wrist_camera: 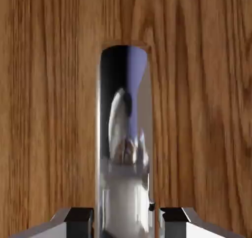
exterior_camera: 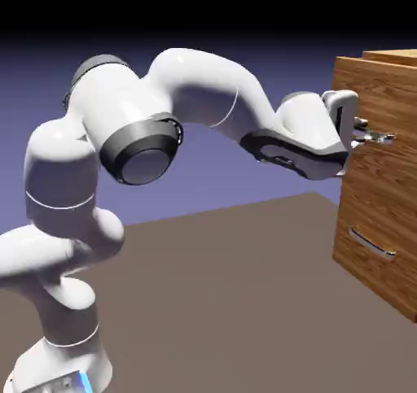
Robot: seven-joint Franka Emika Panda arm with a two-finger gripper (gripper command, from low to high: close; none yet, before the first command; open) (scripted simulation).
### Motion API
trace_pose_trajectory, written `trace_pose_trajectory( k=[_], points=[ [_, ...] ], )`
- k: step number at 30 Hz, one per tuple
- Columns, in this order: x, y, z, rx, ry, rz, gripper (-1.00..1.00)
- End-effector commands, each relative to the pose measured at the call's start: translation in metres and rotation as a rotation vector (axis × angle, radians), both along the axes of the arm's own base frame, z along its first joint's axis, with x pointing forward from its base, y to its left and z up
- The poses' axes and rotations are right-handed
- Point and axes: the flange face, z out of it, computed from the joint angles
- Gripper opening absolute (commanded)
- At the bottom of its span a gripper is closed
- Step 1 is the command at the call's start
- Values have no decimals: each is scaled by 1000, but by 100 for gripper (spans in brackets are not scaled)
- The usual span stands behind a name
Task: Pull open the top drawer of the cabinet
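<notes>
The brown wood-grain cabinet (exterior_camera: 383, 290) stands at the exterior view's right edge. My gripper (exterior_camera: 368, 134) reaches level against the top drawer (exterior_camera: 392, 176), at its silver handle (exterior_camera: 383, 137). The hand view is filled by the drawer's wood (wrist_camera: 49, 109). There the mirror-like handle (wrist_camera: 125, 133) runs up from between my two grey fingertips (wrist_camera: 78, 217). My gripper (wrist_camera: 126, 218) is open around this bar. The drawer front looks flush with the cabinet body.
The lower drawer's silver handle (exterior_camera: 373, 245) sits below my hand. The brown table (exterior_camera: 228, 302) stretches from my base to the cabinet's foot. My white arm (exterior_camera: 195, 98) arches from the lower left across to the cabinet.
</notes>
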Motion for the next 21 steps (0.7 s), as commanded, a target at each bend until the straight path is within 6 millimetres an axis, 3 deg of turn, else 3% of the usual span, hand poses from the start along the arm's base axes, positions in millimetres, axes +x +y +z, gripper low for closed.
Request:
trace_pose_trajectory(
  k=[1,9,17,18,21],
  points=[
    [-6,0,0,0,1,0,-100],
    [-62,0,0,1,1,0,-100],
    [-137,0,0,0,1,0,-100],
    [-137,0,0,0,1,0,100],
    [-142,-2,5,0,-20,-5,100]
  ],
)
